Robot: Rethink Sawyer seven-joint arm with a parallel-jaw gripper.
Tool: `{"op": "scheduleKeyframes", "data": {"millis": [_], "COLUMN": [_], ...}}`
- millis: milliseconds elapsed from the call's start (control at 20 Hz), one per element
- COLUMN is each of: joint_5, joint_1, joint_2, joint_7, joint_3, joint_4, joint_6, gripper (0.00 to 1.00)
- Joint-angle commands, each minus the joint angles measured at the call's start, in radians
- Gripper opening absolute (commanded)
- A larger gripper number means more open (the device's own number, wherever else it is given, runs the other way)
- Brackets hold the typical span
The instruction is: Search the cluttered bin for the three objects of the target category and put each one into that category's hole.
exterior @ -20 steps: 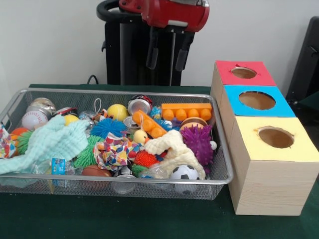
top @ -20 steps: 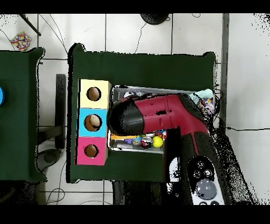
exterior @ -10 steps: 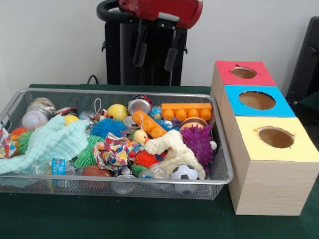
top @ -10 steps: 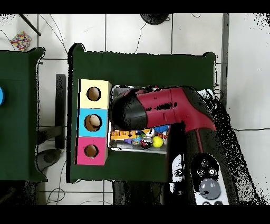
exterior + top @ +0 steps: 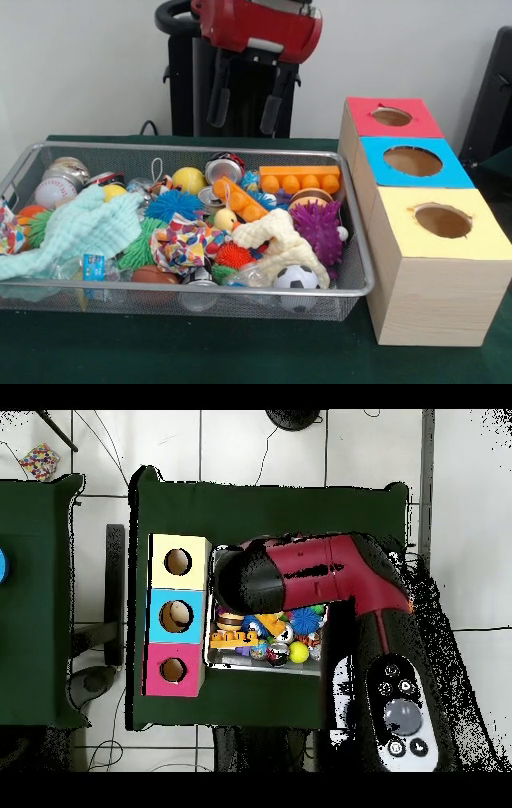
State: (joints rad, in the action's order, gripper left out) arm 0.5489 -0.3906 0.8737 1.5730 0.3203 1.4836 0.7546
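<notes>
Front view, read from left to right. The wire mesh bin (image 5: 16,172) is sitting on the green table (image 5: 240,360), and it is still crowded. At its left end a baseball (image 5: 54,192) is lying beside a mint-green cloth (image 5: 80,228). Toward the middle, a blue spiky ball (image 5: 170,204), a yellow ball (image 5: 189,180) and a patterned fabric scrap (image 5: 184,242) are pressing against one another, with an opened tin can (image 5: 223,170) just behind them. Farther right, an orange toy brick (image 5: 298,179), a cream crumpled cloth, a purple spiky ball (image 5: 318,230) and a small soccer ball (image 5: 296,278) are filling the remaining space.

Above the bin's far rim the gripper (image 5: 243,104) is hanging clear of the contents, its two dark fingers (image 5: 217,102) spread apart and carrying nothing.

At the right, the three-hole wooden box (image 5: 424,288) is standing just beside the bin, with a red hole (image 5: 391,117) farthest back, a blue hole (image 5: 413,161) in the middle and a yellow hole (image 5: 442,220) nearest. Nothing is showing inside any opening from this side.

In the overhead view the red arm (image 5: 320,579) is covering much of the bin, so its contents are mostly hidden there.

The target category cannot be told from the scene. Judging by the full bin and the empty gripper, the sorting appears to be at or near its start, with searching, picking and dropping all still ahead.
</notes>
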Motion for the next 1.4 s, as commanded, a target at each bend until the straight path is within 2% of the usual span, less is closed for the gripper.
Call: {"op": "scheduleKeyframes", "data": {"millis": [50,550,750,950,1400], "joint_5": [0.073,0.113,0.12,0.136,0.151], "joint_1": [-0.042,-0.053,-0.061,-0.042,-0.047], "joint_2": [-0.116,-0.209,-0.218,-0.223,-0.241], "joint_7": [-0.271,-0.322,-0.345,-0.364,-0.368], "joint_3": [0.083,0.091,0.095,0.087,0.096], "joint_4": [-0.063,-0.13,-0.13,-0.15,-0.153], "joint_6": [0.09,0.097,0.092,0.144,0.19], "gripper": [1.0,1.0,1.0,1.0,1.0]}}
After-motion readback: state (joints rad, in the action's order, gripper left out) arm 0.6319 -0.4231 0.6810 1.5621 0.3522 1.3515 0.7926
